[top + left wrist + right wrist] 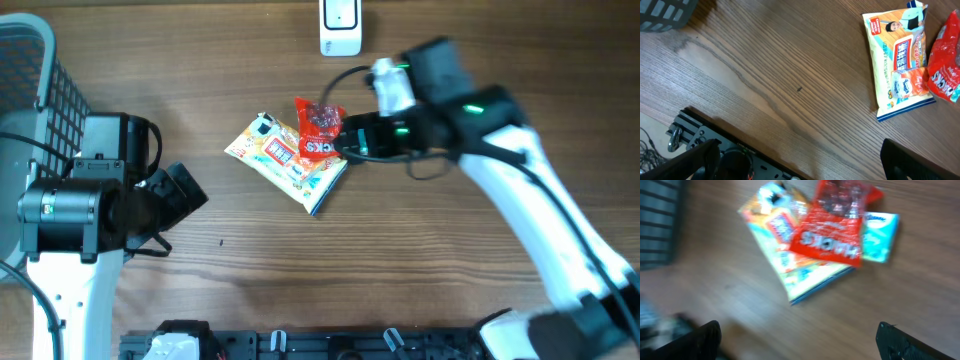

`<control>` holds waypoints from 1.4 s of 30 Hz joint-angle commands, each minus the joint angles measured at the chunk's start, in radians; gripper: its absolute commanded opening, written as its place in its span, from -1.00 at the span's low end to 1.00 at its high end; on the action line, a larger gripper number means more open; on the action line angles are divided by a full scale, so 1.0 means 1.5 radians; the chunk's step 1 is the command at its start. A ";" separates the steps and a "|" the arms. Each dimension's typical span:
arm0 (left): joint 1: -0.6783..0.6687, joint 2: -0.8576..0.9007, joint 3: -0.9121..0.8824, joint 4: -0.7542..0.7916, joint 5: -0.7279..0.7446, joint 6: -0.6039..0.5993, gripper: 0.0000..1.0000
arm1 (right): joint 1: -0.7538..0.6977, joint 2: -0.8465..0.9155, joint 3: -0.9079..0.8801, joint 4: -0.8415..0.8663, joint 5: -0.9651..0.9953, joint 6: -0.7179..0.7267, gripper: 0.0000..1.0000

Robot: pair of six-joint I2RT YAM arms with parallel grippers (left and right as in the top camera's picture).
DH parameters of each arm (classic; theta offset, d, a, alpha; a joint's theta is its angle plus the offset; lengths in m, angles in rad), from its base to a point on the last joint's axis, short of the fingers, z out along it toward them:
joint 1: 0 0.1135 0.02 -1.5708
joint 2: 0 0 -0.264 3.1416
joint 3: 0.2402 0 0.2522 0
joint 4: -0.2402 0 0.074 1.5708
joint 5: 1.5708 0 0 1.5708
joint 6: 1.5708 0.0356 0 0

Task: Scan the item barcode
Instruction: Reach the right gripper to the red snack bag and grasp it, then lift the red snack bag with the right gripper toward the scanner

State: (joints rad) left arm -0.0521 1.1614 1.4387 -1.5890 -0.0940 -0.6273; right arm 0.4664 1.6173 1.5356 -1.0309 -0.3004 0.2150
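A wooden table [400, 260] seen from above, with two robot arms working over it. The right arm [540, 210], white and black, reaches in from the lower right toward the middle of the table. The left arm [70, 215], black on a white base, sits at the left edge. Behind it is a grey mesh basket [40, 70]. A black rail [330, 345] runs along the near edge.

Near the table's centre lies a small pile of snack packets. A flat yellow and white packet [285, 160] lies at a slant. A smaller red packet [320, 130] with white lettering rests partly on its far right corner. The right wrist view, which is blurred, shows a pale blue packet [880, 235] just beside the red one.

The right gripper [350, 140] is at the red packet's right edge, fingers spread wide, holding nothing; it is well above the packet, not touching it. The left gripper [180, 195] is well left of the pile, also spread wide and empty.

A small white scanner [340, 25] stands at the far edge, apart from the pile.
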 commanded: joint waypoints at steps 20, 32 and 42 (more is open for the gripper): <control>0.003 0.003 -0.002 0.001 0.005 -0.009 1.00 | 0.145 0.235 0.016 0.294 0.291 -0.074 0.99; 0.003 0.003 -0.002 0.001 0.005 -0.009 1.00 | 0.167 0.323 0.016 0.380 0.345 -0.117 0.99; 0.003 0.003 -0.002 0.001 0.005 -0.009 1.00 | 0.170 0.379 0.016 0.367 0.435 -0.303 1.00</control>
State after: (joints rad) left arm -0.0521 1.1618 1.4387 -1.5890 -0.0910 -0.6273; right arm 0.7170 2.1555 1.5593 -0.4770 0.2562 -0.1696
